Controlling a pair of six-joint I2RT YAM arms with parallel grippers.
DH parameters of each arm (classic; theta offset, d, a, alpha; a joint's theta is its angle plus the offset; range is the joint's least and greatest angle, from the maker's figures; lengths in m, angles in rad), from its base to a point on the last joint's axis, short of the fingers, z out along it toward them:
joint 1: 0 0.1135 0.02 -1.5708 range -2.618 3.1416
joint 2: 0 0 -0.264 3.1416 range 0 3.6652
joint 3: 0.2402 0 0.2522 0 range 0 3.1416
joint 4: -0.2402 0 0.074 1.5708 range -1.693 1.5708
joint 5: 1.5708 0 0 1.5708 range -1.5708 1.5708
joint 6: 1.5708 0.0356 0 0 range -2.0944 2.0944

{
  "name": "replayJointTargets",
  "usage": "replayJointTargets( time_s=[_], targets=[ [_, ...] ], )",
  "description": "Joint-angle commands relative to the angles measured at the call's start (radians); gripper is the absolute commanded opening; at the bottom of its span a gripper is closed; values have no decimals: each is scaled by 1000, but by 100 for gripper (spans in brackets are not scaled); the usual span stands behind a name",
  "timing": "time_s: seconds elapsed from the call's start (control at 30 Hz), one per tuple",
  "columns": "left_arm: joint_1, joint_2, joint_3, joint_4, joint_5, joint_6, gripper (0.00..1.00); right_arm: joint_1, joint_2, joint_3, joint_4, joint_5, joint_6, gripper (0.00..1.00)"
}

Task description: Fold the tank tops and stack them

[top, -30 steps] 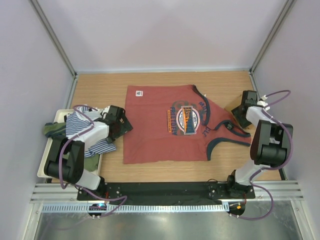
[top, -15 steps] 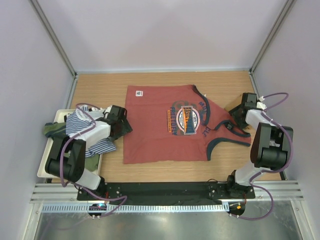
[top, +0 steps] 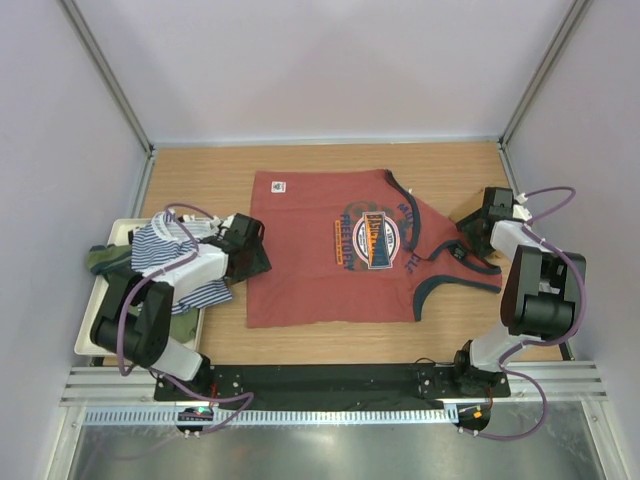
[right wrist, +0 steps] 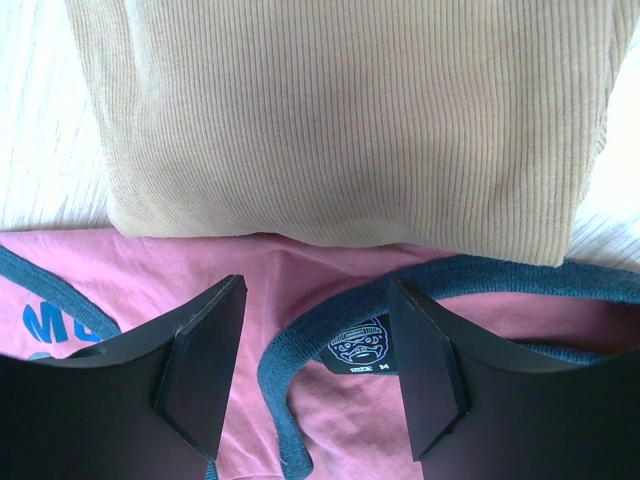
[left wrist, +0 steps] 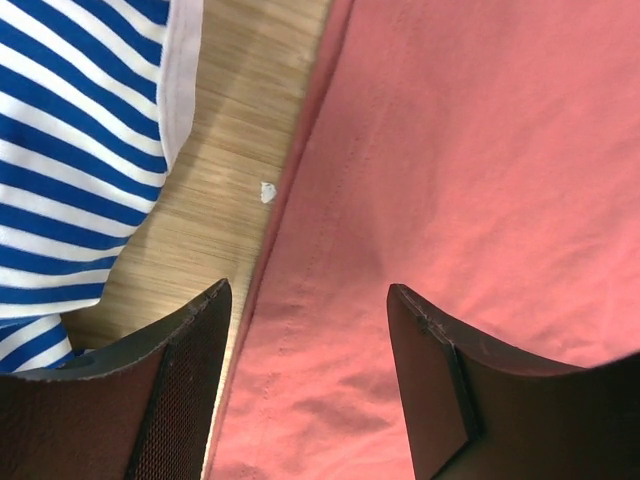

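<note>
Left end effector (left wrist: 308,300) nearer rust-red tank top (top: 300,260), lengthwise left-right, straps right

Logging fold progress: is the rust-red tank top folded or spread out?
Spread out. The rust-red tank top lies flat on the table, hem at left, straps at right, chest graphic face up.

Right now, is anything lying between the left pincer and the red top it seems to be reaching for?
Nothing visible. The left pincer hangs open right over the edge of the red top, with a narrow strip of table beside it. The striped top lies off to one side, clear of the fingers.
</note>
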Motion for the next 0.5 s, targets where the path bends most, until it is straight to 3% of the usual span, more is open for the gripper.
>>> replayJointTargets(
  time_s=[0.0, 0.13, 0.23, 0.43, 0.47],
  targets=[
    [-1, 57, 41, -24, -9, 27, 64, 0, -33, 2, 36, 7, -8, 65],
    [-1, 118, 61, -29, -1, 33, 64, 0, -36, 2, 38, 7, -7, 65],
    [-1, 146, 72, -26, 9, 39, 55, 0, -34, 3, 36, 7, -7, 65],
    [28, 125, 57, -13, -8, 61, 19, 0, -30, 6, 31, 16, -4, 65],
    [71, 111, 48, -3, 15, 64, 6, 0, -30, 5, 31, 16, -5, 65]
  ],
)
